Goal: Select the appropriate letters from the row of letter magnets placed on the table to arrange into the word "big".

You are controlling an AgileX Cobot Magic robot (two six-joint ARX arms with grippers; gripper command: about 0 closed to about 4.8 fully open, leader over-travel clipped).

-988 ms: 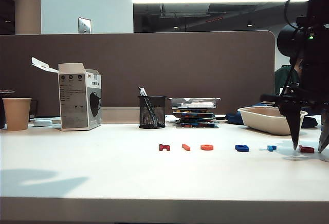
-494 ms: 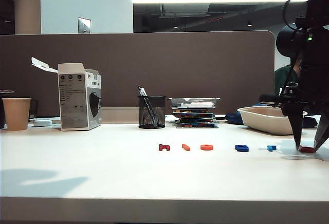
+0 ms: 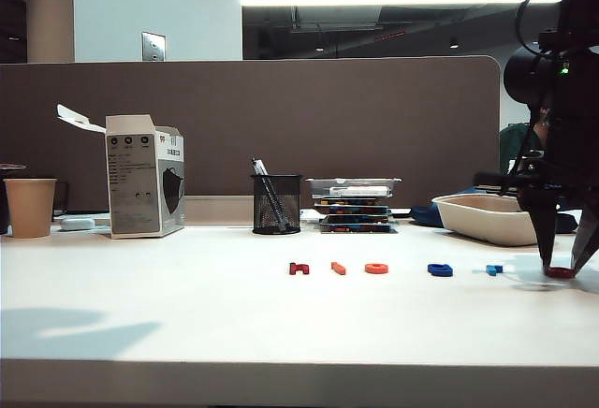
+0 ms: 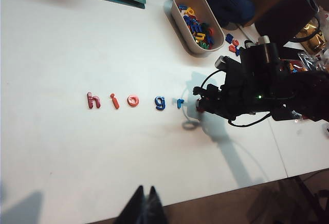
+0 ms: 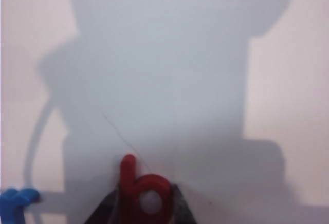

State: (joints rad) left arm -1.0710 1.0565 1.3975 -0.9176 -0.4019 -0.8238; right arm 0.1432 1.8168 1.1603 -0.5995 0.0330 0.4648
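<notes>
your right gripper (image 3: pixel 562 269) down at right end of table (image 3: pixel 187 314), fingers flanking red "b" (image 5: pixel 144 190), closing on it, pinch not yet certain; stem points away from wrist; left gripper (image 4: pixel 144 207) pressed together, far off near front edge

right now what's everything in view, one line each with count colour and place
red "b": 1, red, right end of the row, between the right gripper's fingers
light blue letter: 1, next to the "b"
dark blue "g": 1, left of the light blue one
orange ring: 1, mid row
orange-red "i": 1, left of the ring
dark red letter: 1, left end
table: 1, white
tub: 1, cream, back right, holds mixed letters
pen cup: 1, black mesh
box: 1, white, back left
paper cup: 1, tan, far left
right gripper: closing around the "b"
left gripper: shut, high over the front edge
</notes>
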